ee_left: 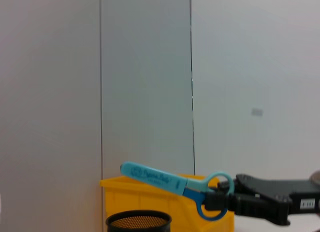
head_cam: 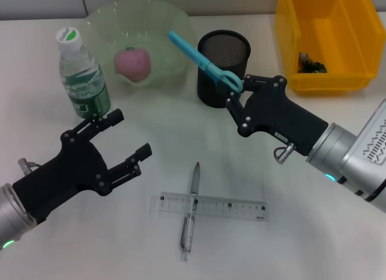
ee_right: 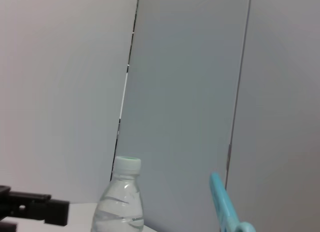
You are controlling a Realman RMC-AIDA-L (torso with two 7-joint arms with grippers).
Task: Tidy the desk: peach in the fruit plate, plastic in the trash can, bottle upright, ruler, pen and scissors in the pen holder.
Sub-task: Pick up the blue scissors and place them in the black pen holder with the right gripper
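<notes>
My right gripper (head_cam: 236, 92) is shut on the ring handles of the blue scissors (head_cam: 202, 58), which hang tilted over the rim of the black mesh pen holder (head_cam: 223, 66), blades pointing toward the plate. The left wrist view shows the scissors (ee_left: 170, 184) above the pen holder (ee_left: 139, 222). A clear ruler (head_cam: 208, 206) lies flat near the front with a silver pen (head_cam: 191, 210) crossed over it. My left gripper (head_cam: 129, 138) hovers open and empty to their left. The peach (head_cam: 132, 64) sits in the green fruit plate (head_cam: 172, 20). The bottle (head_cam: 81, 75) stands upright.
The yellow trash can (head_cam: 329, 38) stands at the back right with a dark crumpled piece (head_cam: 312, 64) inside. It sits close beside the pen holder. The bottle stands just behind my left gripper's upper finger.
</notes>
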